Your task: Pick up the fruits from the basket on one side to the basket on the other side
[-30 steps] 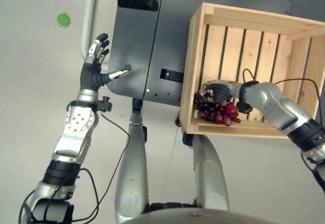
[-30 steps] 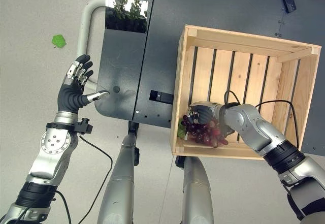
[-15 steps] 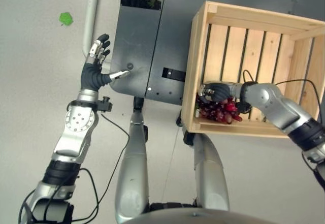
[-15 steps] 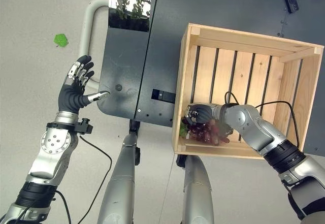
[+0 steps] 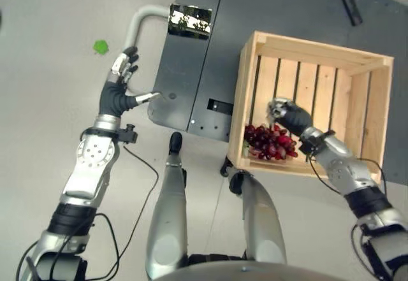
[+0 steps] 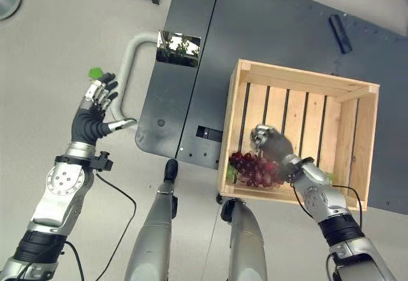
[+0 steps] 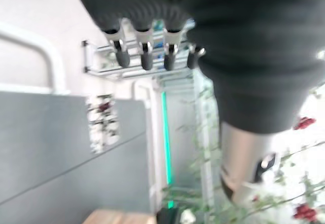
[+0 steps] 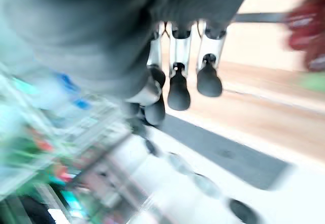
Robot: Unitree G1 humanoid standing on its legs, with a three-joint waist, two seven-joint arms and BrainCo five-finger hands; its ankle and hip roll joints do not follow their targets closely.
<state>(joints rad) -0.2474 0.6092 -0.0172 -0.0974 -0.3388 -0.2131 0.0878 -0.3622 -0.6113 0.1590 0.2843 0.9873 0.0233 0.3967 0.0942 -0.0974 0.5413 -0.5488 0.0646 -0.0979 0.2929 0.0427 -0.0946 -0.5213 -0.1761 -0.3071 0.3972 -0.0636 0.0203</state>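
The right robot hand (image 5: 285, 115) hangs inside the wooden crate (image 5: 376, 102), fingers curled and holding nothing; the red grape bunch (image 5: 270, 143) lies just below it in the crate's near corner. Best to lower straight over the bunch and close around its bulk. The left robot hand (image 6: 94, 110) waits spread wide.

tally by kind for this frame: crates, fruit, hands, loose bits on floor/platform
Wooden crate: 1
Bunch of red grapes, lying in the crate: 1
Robot hands: 2, left hand with fingers spread, right hand curled over the crate, holding nothing
Green scrap on the floor: 1
Dark bar on the dark platform: 1
Total: 6
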